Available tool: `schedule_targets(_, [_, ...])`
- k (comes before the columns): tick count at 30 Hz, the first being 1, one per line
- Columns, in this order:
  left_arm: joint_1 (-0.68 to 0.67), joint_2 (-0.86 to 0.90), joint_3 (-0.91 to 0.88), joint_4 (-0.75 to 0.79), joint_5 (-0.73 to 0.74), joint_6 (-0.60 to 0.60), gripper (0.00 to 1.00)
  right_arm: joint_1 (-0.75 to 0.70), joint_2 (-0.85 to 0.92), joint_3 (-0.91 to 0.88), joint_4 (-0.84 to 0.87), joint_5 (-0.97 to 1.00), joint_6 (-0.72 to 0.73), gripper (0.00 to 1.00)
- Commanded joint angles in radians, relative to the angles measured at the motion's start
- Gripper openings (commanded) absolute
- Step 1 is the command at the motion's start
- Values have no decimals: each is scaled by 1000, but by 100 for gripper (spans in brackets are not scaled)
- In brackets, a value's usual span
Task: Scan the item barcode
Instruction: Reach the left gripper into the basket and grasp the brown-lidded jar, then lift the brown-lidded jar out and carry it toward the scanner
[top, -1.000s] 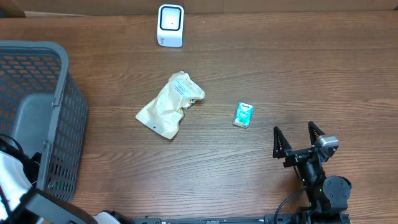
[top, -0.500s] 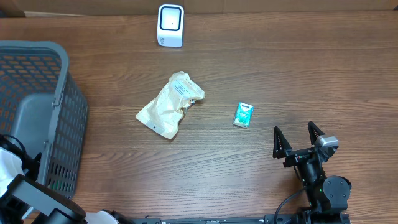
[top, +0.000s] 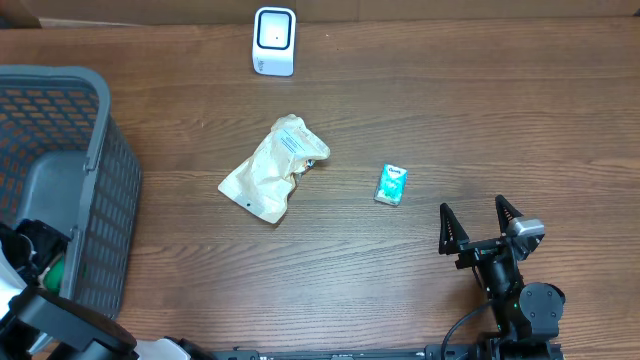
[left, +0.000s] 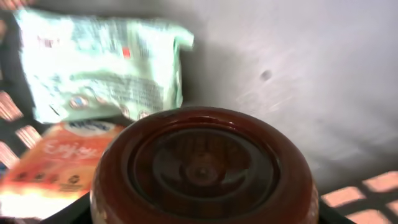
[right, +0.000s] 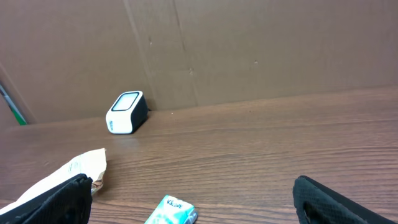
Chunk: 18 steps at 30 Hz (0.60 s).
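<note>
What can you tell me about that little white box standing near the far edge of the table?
The white box is small, with rounded corners, and looks like smooth plastic. A dark line frames its pale front window, and in the right wrist view its sides look dark. It stands with that window slanted upward, on the wooden table near the far edge, close to the brown cardboard wall. Besides the table, nothing visibly touches it.
</note>
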<state>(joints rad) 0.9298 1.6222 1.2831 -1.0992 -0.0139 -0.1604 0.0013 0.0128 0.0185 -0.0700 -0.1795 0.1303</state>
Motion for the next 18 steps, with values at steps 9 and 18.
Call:
schedule_targets(9, [-113,-3,573,-165,244,4,51,-3,-6,-10,5,-5,0,100])
schedule_targets(18, [-530,-69,885,-235,140,9,49,-3,-6,-10,5,-5,0,100])
